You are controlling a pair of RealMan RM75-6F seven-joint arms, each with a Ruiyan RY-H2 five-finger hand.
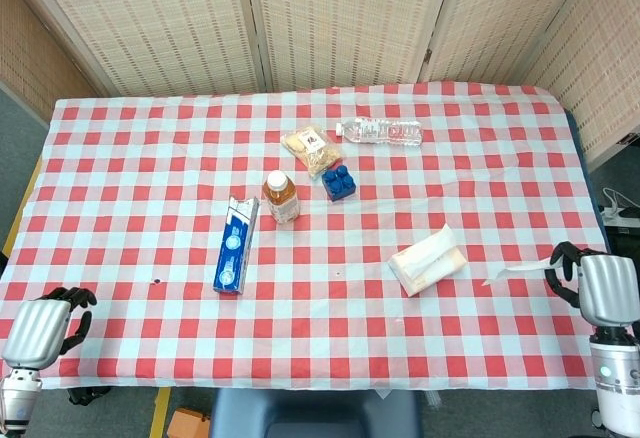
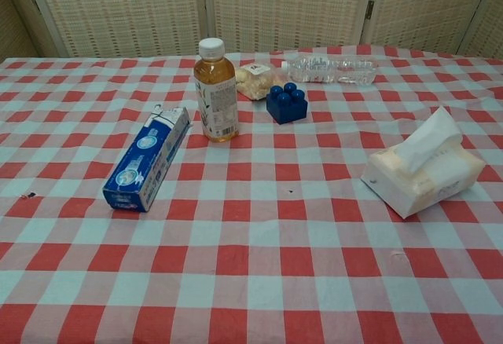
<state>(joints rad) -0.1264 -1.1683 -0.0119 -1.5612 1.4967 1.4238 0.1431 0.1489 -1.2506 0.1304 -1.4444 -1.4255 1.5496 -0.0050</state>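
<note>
Tissue: one white sheet (image 1: 515,269) is free of the pack, pinched in the right hand (image 1: 604,288) out by the table's right edge, trailing back toward the pack over the cloth.
Tissue pack: soft pack (image 1: 428,261) sits on the right half of the checked tablecloth (image 1: 150,158), well apart from the hand; the chest view shows another sheet already poking up out of its slot (image 2: 428,141).
Right hand: dark fingers (image 1: 562,256) curled round the end of the sheet, so it's gripping that. Only the head view catches it.
Left hand: parked off the near left corner (image 1: 40,330), fingers curled in with nothing in them, nowhere near anything.
Progress: pulling part looks done to me, sheet is clear of the pack. What's left, I'd guess, is just putting it somewhere.
Other stuff: toothpaste box (image 1: 235,245), tea bottle (image 1: 280,196), blue block (image 1: 339,182), snack bag (image 1: 312,148) and a water bottle lying on its side (image 1: 380,132), all grouped mid-table and untouched.
</note>
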